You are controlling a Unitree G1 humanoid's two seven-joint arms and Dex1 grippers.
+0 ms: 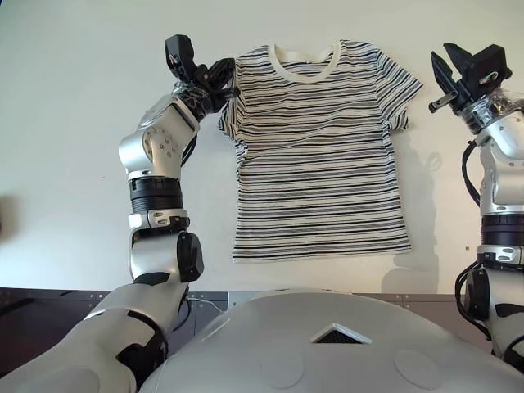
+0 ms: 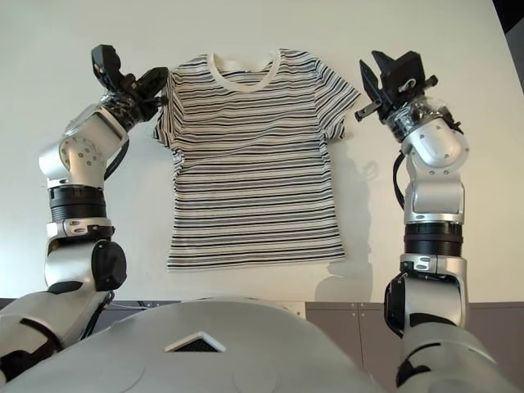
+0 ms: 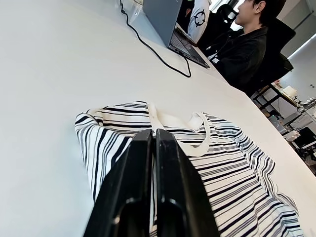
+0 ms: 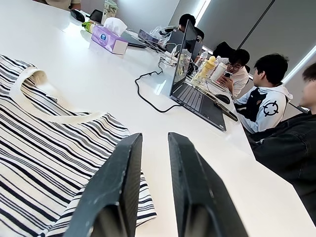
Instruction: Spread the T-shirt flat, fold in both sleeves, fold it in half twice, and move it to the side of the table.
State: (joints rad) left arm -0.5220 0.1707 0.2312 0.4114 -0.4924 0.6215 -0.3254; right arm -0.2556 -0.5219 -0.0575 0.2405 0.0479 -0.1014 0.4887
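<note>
The striped T-shirt [image 1: 319, 147] lies face up on the white table [image 1: 74, 164], collar at the far side. Its right sleeve [image 1: 401, 86] is spread out. Its left sleeve [image 1: 231, 115] is drawn in and bunched against the body. My left gripper [image 1: 229, 82] sits at that shoulder's edge. In the left wrist view its fingers [image 3: 143, 168] are pressed together at the fabric by the collar, apparently pinching it. My right gripper [image 2: 364, 94] hangs open just outside the right sleeve, above the table, holding nothing.
In the right wrist view a laptop [image 4: 197, 94], a black cable [image 4: 148, 101] and a tissue box [image 4: 108, 39] stand farther along the table, where people sit. Bare tabletop lies to both sides of the shirt.
</note>
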